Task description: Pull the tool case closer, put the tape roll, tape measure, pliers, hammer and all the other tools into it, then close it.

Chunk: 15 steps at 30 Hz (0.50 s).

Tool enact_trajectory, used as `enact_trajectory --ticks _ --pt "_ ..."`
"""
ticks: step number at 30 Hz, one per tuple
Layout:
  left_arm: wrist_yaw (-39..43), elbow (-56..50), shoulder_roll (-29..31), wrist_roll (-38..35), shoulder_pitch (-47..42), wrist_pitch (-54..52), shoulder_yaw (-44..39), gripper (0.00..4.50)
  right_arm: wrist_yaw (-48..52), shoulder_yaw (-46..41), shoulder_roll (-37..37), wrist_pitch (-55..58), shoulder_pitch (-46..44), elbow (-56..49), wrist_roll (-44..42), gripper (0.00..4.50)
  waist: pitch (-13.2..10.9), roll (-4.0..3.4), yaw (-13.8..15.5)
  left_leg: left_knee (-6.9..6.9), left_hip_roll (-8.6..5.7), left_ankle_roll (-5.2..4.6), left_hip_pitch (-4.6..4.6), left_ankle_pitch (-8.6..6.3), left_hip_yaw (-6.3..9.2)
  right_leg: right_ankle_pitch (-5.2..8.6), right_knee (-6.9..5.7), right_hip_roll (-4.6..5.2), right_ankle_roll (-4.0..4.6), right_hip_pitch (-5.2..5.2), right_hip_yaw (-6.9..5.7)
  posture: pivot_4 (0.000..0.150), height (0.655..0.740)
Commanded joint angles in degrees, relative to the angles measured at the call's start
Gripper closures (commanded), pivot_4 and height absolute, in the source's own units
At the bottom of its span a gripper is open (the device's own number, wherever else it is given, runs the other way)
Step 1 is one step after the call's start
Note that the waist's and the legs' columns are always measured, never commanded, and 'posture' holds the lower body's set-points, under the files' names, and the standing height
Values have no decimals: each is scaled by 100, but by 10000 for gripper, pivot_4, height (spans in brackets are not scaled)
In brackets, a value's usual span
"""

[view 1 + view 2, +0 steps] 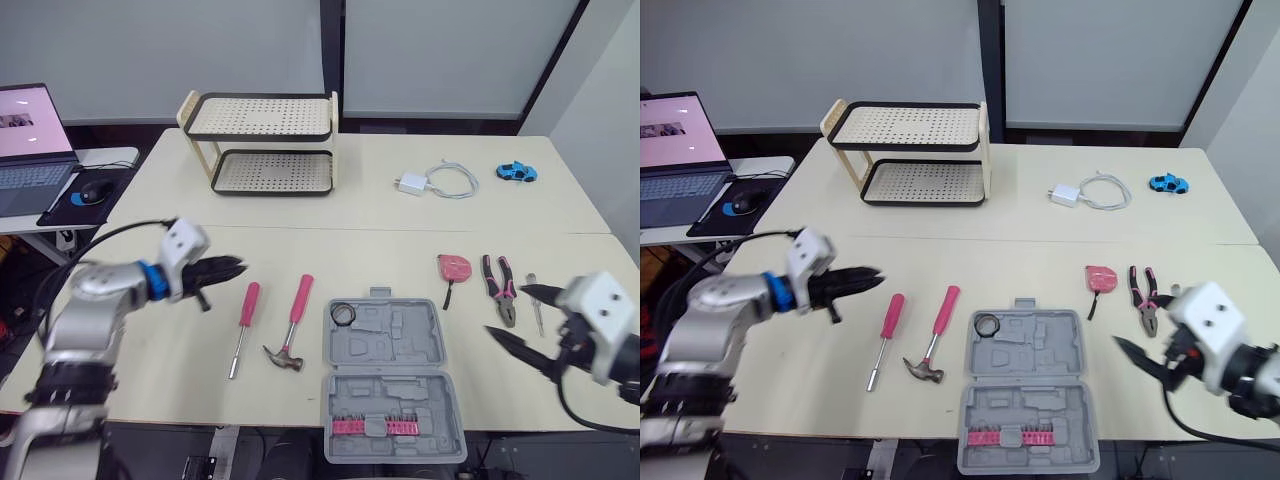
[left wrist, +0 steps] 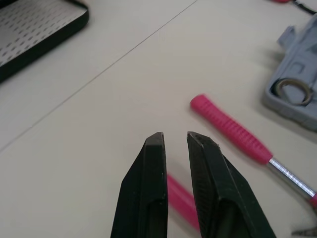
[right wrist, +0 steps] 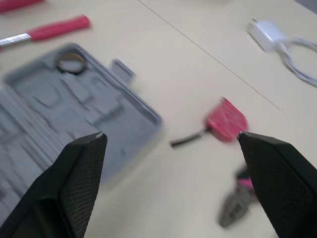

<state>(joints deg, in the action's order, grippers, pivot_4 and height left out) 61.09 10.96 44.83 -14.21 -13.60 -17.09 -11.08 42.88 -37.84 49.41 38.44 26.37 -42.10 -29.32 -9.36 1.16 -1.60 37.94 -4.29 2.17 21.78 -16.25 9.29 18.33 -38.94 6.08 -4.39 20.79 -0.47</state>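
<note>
Cream table (image 1: 380,230) holds open tool case (image 1: 392,375), shelf rack (image 1: 260,117)

Table (image 1: 400,225), contents as laid out:

- Tool case (image 1: 440,340): open, centre of the near edge.
- Tape roll (image 1: 344,314): in the case's far left corner.
- Bit strip (image 1: 374,427): in the case's near half.
- Hammer (image 1: 292,330): just left of the case.
- Screwdriver (image 1: 243,315): left of the hammer.
- Left gripper (image 1: 235,267): over the table, left of the screwdriver.
- Tape measure (image 1: 454,267): behind the case's right corner.
- Pliers (image 1: 500,285): right of the tape measure.
- Small screwdriver (image 1: 535,300): right of the pliers.
- Right gripper (image 3: 171,135): near right edge, before the pliers.
- Two-tier rack (image 1: 260,135): far side, left of centre.
- Charger (image 1: 411,184) with its cable: far right.
- Toy car (image 1: 516,172): right of the charger.
- Laptop (image 1: 30,150) and mouse (image 1: 93,190): on a side desk (image 1: 105,156), left of the table.
</note>
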Motion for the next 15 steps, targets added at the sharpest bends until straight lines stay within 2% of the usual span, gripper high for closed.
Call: enact_trajectory --ticks 1,6,7,10,15 --pt "-337 -171 108 -91 525 177 -564 37776 400 -500 -135 -698 285 491 359 0 0 0 8 0 1 0 -2 0 1 0 -1 0 0 -1 0 1500 7400" --pt "-602 -9 102 -105 1634 338 -1100 37776 748 -707 -306 -1464 677 1502 789 0 1 -5 9 -5 2 -1 -6 -1 -5 1 1 3 2 -3 7 1500 7400" --pt "-613 72 109 -103 1786 434 -1166 36073 788 -730 -326 -1513 682 1630 780 0 1 -5 9 -7 2 -1 -6 -1 -5 1 4 4 2 -2 7 1500 7400" --pt "-679 240 95 -133 2092 598 -1322 28975 950 -752 -357 -1691 715 1967 800 0 3 -12 14 -8 2 -1 -5 -1 -6 2 5 6 3 -1 7 1500 7400" --pt "-748 211 50 -294 2296 519 -1430 12517 1110 -695 -310 -1792 708 2253 814 0 5 -15 26 -9 2 -1 -4 -2 -7 2 6 9 4 -1 6 1500 7400"
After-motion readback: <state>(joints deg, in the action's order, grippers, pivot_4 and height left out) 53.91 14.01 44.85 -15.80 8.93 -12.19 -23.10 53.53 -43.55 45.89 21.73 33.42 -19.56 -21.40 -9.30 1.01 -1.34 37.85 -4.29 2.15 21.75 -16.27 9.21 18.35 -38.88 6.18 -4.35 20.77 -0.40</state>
